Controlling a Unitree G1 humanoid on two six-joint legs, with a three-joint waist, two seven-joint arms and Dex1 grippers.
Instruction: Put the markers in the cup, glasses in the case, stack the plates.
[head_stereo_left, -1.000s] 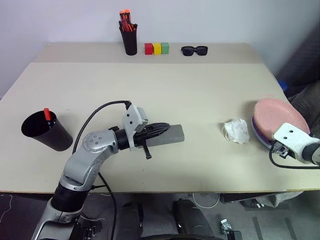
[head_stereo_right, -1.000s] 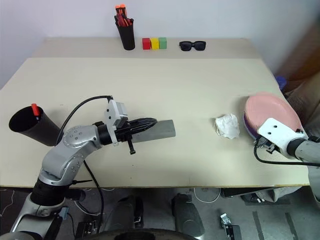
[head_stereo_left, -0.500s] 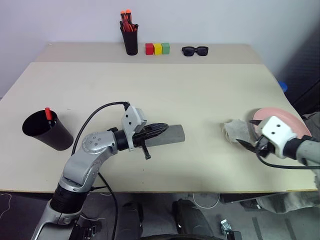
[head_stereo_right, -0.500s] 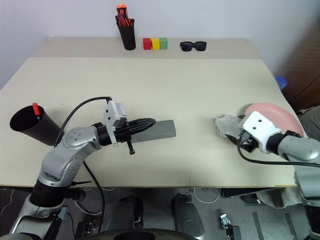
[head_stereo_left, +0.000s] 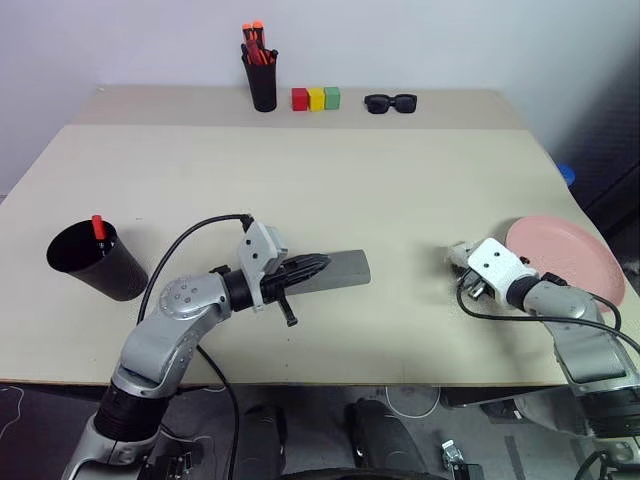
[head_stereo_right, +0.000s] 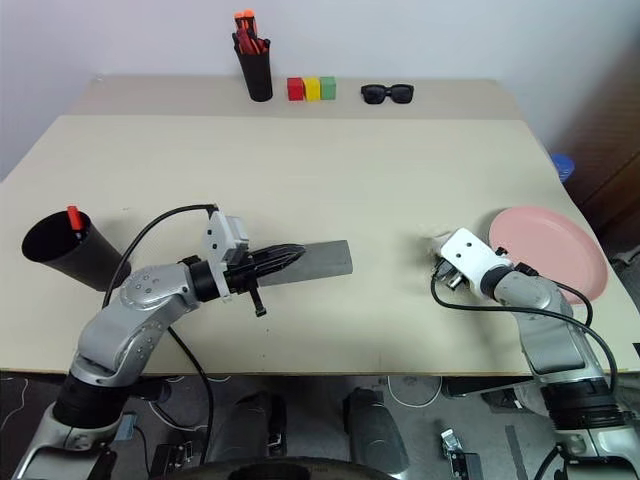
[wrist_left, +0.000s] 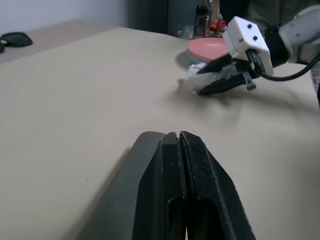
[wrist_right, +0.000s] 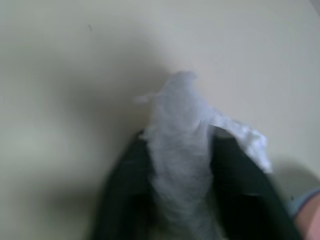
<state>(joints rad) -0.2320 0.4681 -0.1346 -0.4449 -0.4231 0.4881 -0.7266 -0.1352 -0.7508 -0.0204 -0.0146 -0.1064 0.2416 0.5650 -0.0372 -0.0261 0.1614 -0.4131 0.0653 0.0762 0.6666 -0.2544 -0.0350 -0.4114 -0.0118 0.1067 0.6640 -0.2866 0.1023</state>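
**Inspector:** Black plastic first, at the left edge of the table (head_stereo_left: 400, 180): the cup (head_stereo_left: 95, 264) stands upright near the front, with a red marker (head_stereo_left: 98, 227) poking out of its mouth. The white marker cannot be made out there.

**Clerk:** And the left arm?

**Inspector:** The left gripper (head_stereo_left: 312, 265) lies level, pointing to the right, its two black fingers (wrist_left: 172, 165) pressed flat together with nothing between them. They are held several centimetres above the grey case (head_stereo_left: 340, 270), which lies closed on the tabletop.

**Clerk:** The back row?

**Inspector:** A narrow black pen pot (head_stereo_left: 261, 80) with orange-tipped pens, then red, yellow and green blocks (head_stereo_left: 315, 98), then black sunglasses (head_stereo_left: 389, 102). All well apart from both arms.

**Clerk:** Right side?

**Inspector:** A crumpled white tissue (wrist_right: 187, 130) lies between the case and the plates. The right gripper (wrist_left: 207, 80) is down on it, a finger on each side of the wad, pinching it. The wrist view is blurred, so the firmness of that hold is uncertain.

**Clerk:** The plates?

**Inspector:** The pink plate (head_stereo_left: 565, 256) sits near the right edge, just beside the right arm. A sliver of blue (wrist_right: 302, 202) beneath its rim is probably the blue plate.
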